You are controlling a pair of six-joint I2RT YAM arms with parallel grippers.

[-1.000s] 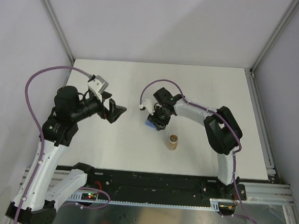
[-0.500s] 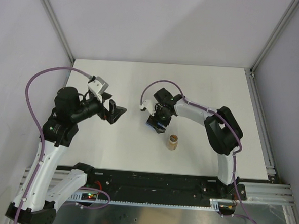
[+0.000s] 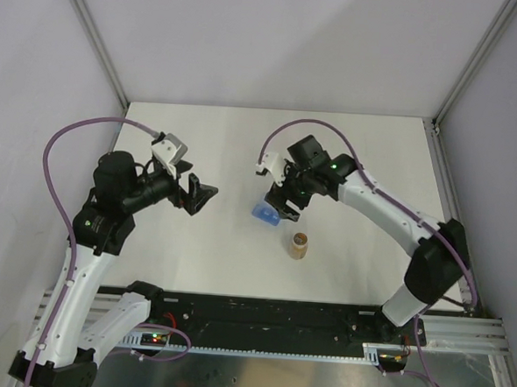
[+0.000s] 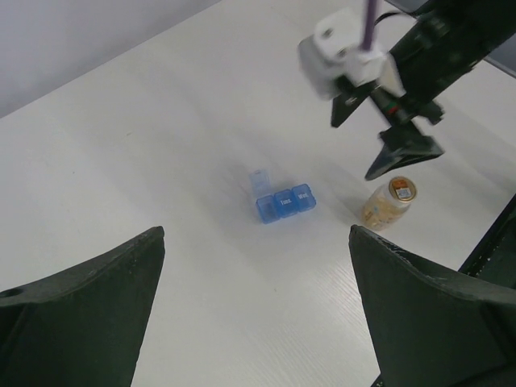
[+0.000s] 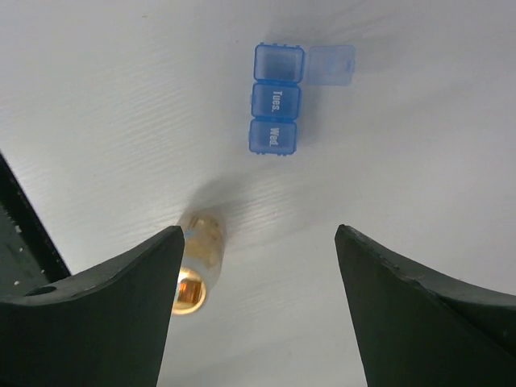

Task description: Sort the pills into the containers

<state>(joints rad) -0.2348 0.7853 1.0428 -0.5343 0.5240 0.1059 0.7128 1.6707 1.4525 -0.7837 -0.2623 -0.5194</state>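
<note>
We see a small blue pill box (image 3: pixel 265 213) lying flat on the white surface (image 3: pixel 200 137), near the middle. It has three square compartments (image 5: pixel 275 101) in a row. Two of them are shut, and their tops say "Tues." and "Wed". The one at the end has its lid (image 5: pixel 331 64) flipped out to the side. We cannot tell if anything is inside it.

A little brown bottle (image 3: pixel 299 245) stands up straight near the box, on the side closer to the arms. The two do not touch.

The right end effector (image 5: pixel 258 242) hangs over the surface, close to the box and a bit above it. Its two dark fingers (image 5: pixel 419 306) are spread apart and there is nothing between them. It touches neither the box nor the bottle.

The left end effector (image 3: pixel 199 193) is up in the air on the left side, well apart from the box, and points toward it. Its fingers (image 4: pixel 81 314) are spread very wide and it holds nothing. From its own camera we look down at the box, the bottle and the other arm.
</note>
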